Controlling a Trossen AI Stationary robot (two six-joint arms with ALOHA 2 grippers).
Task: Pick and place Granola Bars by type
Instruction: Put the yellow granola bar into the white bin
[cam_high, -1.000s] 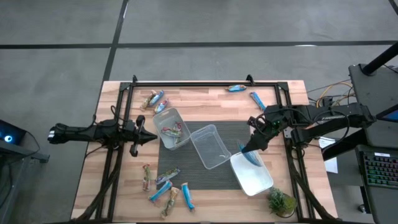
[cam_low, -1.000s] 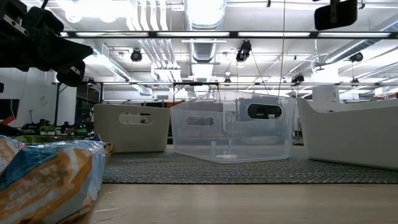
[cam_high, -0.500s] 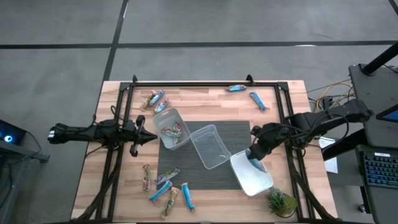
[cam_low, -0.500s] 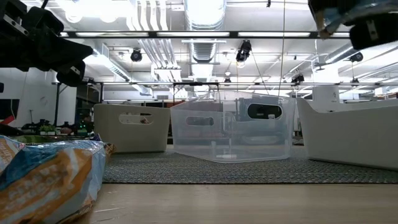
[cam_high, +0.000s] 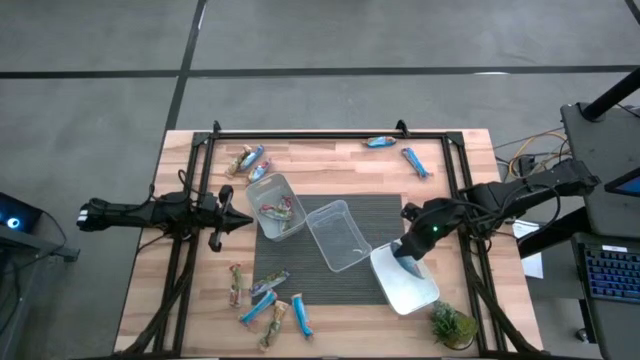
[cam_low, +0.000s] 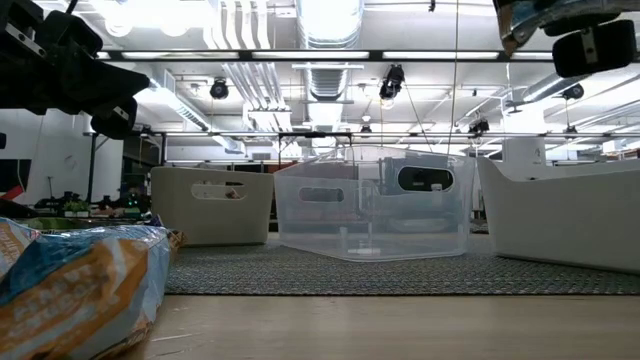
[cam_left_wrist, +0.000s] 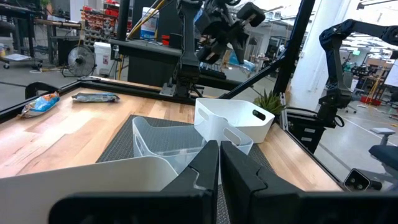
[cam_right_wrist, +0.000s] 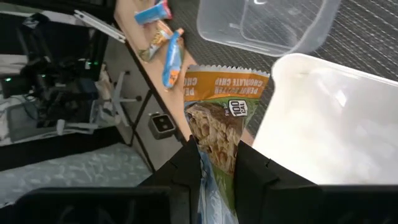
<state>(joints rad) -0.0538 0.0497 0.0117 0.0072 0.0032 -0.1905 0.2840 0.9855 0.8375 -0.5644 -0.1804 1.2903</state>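
My right gripper hovers over the white tub, shut on a granola bar with a tan, green and orange wrapper. That gripper shows at the upper right of the low view. My left gripper waits shut above the table's left side, beside the left tub, which holds a few bars. Loose bars lie flat on the wood: two near the far edge, three at far left, and several near the near left corner. One of these fills the low view's foreground. My right gripper pinches the granola bar between its two fingers at one end of the wrapper. The fingers come from above, slanting down. The bar is lifted clear and sticks out past the fingertips over the white tub's rim.
A clear empty tub stands on the dark mat between the left tub and the white one. A small green plant stands at the near right corner. A black frame runs along the table's edges.
My right gripper has carried the bar a short way toward the near edge, from beside the white tub's far rim to over the tub, then held almost still. It stays shut on the bar. It has moved lower and further right in the low view's upper right.
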